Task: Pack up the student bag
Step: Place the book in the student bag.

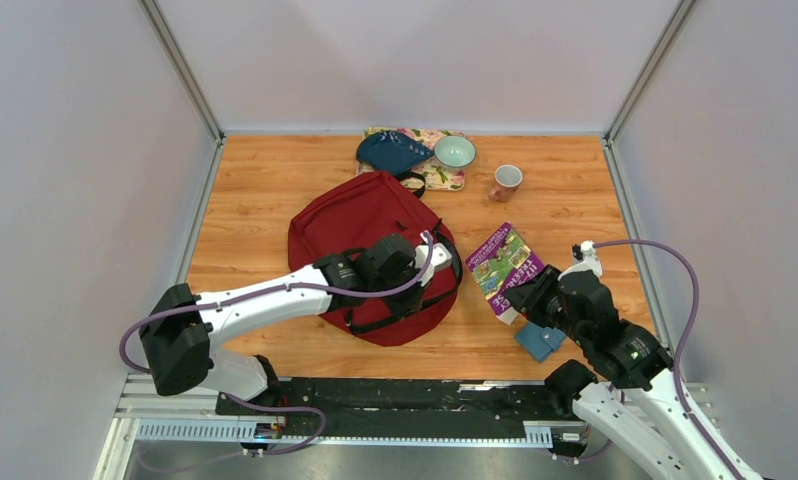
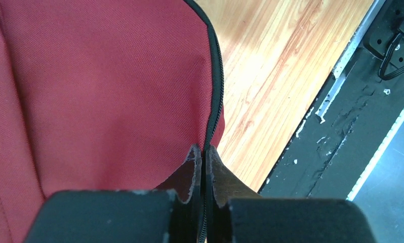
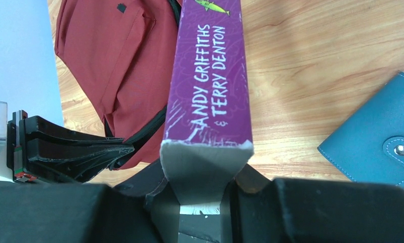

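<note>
The student bag (image 1: 360,225), dark red with black zippers, lies flat in the middle of the table. My left gripper (image 1: 430,268) is at its right edge. In the left wrist view the gripper (image 2: 203,152) is shut, its jaws pinching the bag's (image 2: 98,91) black zipper seam (image 2: 217,76). My right gripper (image 1: 523,295) is shut on a purple paperback book (image 1: 502,265), held just right of the bag. In the right wrist view the book's spine (image 3: 210,76) rises from between the fingers (image 3: 248,177), with the bag (image 3: 114,61) to its left.
A blue wallet (image 1: 540,341) lies under the right arm, also visible as a wallet (image 3: 377,147) at the right. At the back are a floral mat (image 1: 443,178), a dark teal pouch (image 1: 390,152), a green bowl (image 1: 455,151) and a mug (image 1: 506,181). Grey walls enclose three sides.
</note>
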Robot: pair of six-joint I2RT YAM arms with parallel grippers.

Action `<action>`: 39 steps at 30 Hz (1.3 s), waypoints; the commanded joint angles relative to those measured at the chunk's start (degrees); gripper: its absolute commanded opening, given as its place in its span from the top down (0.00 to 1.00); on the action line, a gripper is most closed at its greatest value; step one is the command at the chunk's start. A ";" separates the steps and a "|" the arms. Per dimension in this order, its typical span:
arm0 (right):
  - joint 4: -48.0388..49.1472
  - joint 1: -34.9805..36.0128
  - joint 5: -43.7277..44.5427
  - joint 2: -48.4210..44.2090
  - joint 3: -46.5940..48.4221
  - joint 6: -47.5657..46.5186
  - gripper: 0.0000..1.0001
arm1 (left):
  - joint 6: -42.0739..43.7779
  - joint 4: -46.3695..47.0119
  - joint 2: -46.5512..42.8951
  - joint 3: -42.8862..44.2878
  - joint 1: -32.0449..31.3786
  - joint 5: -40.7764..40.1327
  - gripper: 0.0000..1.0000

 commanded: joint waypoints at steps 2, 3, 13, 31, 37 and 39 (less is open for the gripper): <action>7.31 -0.07 -0.22 -0.71 1.20 -0.61 1.00 | 0.10 0.61 -2.03 2.88 -0.19 -2.29 1.00; 7.13 -0.07 -0.31 -0.97 1.29 -0.69 1.00 | -0.16 0.61 -1.94 2.97 -0.19 -3.95 1.00; -1.73 0.02 8.46 -3.17 8.66 -5.43 1.00 | -4.99 4.29 -9.49 4.64 -0.10 -22.76 1.00; 12.92 0.02 -23.93 2.09 7.98 6.50 1.00 | -5.44 23.64 -22.95 -3.45 -0.19 -29.46 1.00; 23.30 0.02 -31.51 4.38 1.22 12.83 1.00 | -5.52 23.55 -21.89 -2.74 -0.19 -28.93 1.00; 23.83 0.02 -31.51 4.47 -0.11 13.45 1.00 | -5.61 23.55 -21.80 -2.57 -0.19 -29.01 1.00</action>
